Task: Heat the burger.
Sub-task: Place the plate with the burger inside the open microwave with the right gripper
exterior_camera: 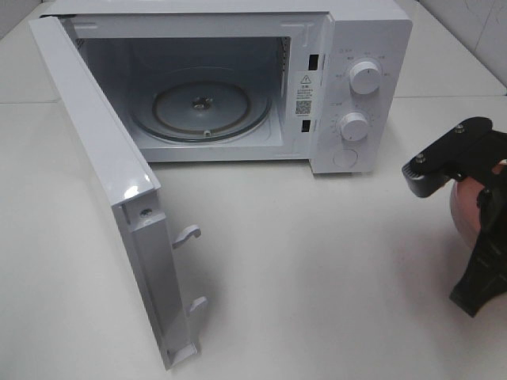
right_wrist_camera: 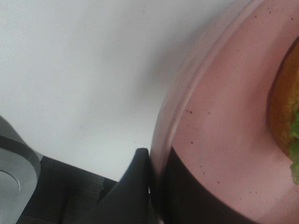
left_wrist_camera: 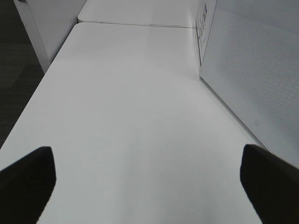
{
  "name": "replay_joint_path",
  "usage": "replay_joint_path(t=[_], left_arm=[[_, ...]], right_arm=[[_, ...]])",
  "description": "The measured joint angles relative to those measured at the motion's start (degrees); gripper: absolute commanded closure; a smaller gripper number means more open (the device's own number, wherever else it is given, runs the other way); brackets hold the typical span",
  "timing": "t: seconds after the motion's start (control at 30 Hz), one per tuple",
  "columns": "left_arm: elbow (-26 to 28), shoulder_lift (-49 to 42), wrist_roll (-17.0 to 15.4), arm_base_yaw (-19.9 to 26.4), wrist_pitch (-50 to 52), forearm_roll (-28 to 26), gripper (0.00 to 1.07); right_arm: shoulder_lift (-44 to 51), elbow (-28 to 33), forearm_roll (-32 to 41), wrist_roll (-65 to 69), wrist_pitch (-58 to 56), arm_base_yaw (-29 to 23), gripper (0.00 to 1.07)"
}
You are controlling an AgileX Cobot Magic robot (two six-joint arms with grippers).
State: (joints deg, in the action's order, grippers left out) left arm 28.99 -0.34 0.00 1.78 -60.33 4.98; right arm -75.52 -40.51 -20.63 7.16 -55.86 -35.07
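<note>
Burger (right_wrist_camera: pixel 285 107) sits on the pink plate (right_wrist_camera: pixel 219 116) at the right of the worktop (exterior_camera: pixel 317 261), well apart from the open microwave (exterior_camera: pixel 238 95). Right pincer (right_wrist_camera: pixel 156 154) is pinched narrow on the plate's rim; left pincer (left_wrist_camera: pixel 147 158) hangs wide and empty. With so one-sided a grip, the plate may tilt in carrying and the burger slide off.

One microwave (exterior_camera: pixel 364 32), two knobs (exterior_camera: pixel 365 77) (exterior_camera: pixel 354 127), one plate (right_wrist_camera: pixel 219 116), one burger (right_wrist_camera: pixel 284 100), two end effectors (left_wrist_camera: pixel 148 179) (right_wrist_camera: pixel 156 186)
</note>
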Motion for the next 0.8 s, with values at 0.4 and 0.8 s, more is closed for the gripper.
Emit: replay_joint_path(t=[0.4,0.8], left_arm=[[0.0,0.0,0.0,0.0,0.0,0.0,0.01],[0.0,0.0,0.0,0.0,0.0,0.0,0.01]], right_arm=[[2.81,5.39,-6.07,6.07,-5.84,-14.95,1.07],[2.81,5.39,-10.37,-3.15,0.11,-25.27,1.07]])
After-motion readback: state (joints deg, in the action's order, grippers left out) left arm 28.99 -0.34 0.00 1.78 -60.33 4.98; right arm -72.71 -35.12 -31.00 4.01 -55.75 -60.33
